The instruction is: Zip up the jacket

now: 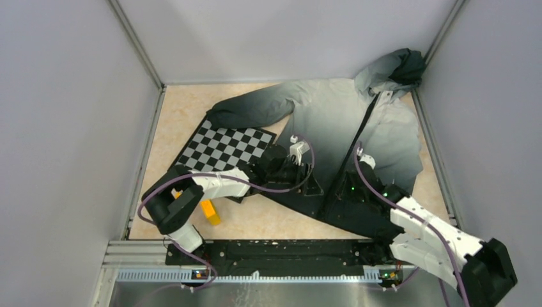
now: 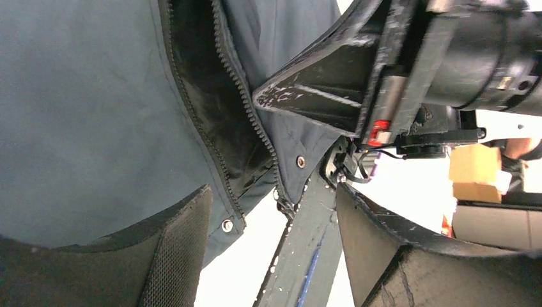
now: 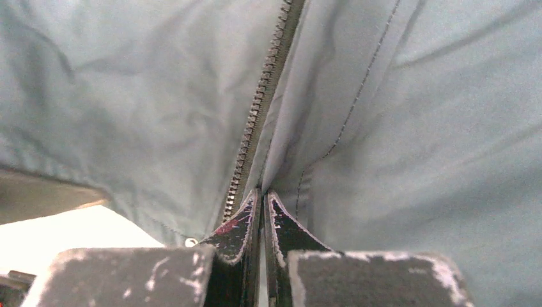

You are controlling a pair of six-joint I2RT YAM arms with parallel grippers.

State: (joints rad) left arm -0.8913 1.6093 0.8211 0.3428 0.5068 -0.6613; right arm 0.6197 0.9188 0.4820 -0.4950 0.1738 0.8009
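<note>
The jacket (image 1: 339, 121) lies spread on the table, with its pale hood at the far right and its black hem towards me. Its dark front zipper (image 1: 358, 144) stands open at the hem, and two rows of teeth (image 2: 246, 96) part round black lining in the left wrist view. My left gripper (image 2: 275, 249) is open, with its fingers (image 2: 172, 256) wide apart either side of the hem corner and its snaps (image 2: 227, 225). My right gripper (image 3: 262, 204) is shut on the jacket's front edge, right beside the zipper teeth (image 3: 255, 121). In the top view both grippers sit at the hem, the left (image 1: 307, 174) and the right (image 1: 348, 188).
A black-and-white checkerboard (image 1: 227, 147) lies left of the jacket, partly under a sleeve. A yellow block (image 1: 209, 212) sits by the left arm's base. Grey walls close in on the left, back and right. A black rail (image 1: 281, 249) runs along the near edge.
</note>
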